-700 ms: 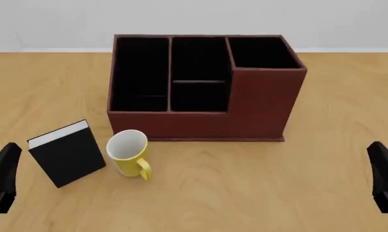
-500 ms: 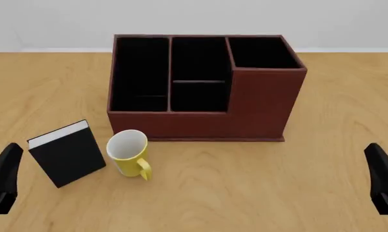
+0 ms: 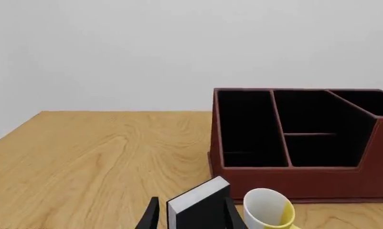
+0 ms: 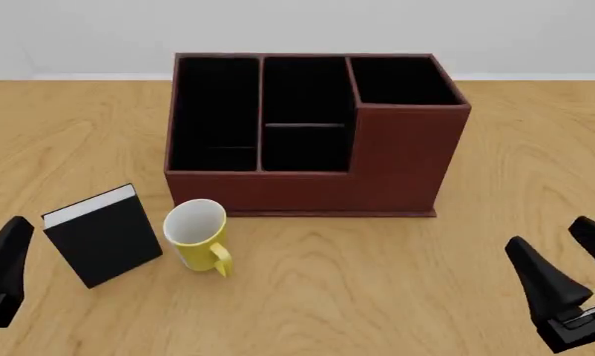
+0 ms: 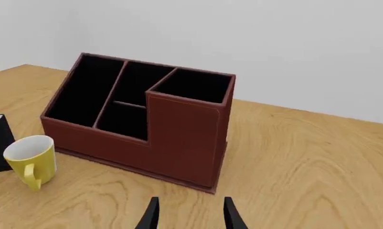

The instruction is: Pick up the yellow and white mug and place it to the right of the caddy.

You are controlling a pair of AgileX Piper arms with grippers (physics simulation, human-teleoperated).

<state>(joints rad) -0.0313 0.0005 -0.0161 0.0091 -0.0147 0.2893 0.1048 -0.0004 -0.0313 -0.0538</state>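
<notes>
The yellow and white mug [image 4: 196,233] stands upright in front of the caddy's left end, its handle toward me. It also shows in the left wrist view [image 3: 268,212] and the right wrist view [image 5: 31,157]. The caddy [image 4: 397,163] is a large red-brown box with black compartments at the table's middle back, also seen in the left wrist view [image 3: 293,181] and the right wrist view [image 5: 178,138]. My left gripper [image 4: 3,271] is open and empty at the near left, just left of the book [image 3: 190,212]. My right gripper [image 4: 550,236] is open and empty at the near right [image 5: 190,212].
A small black book [image 4: 104,233] with white page edges stands just left of the mug, close beside it; it also shows in the left wrist view [image 3: 198,210]. Bare wood table [image 4: 515,148] lies to the right of the caddy.
</notes>
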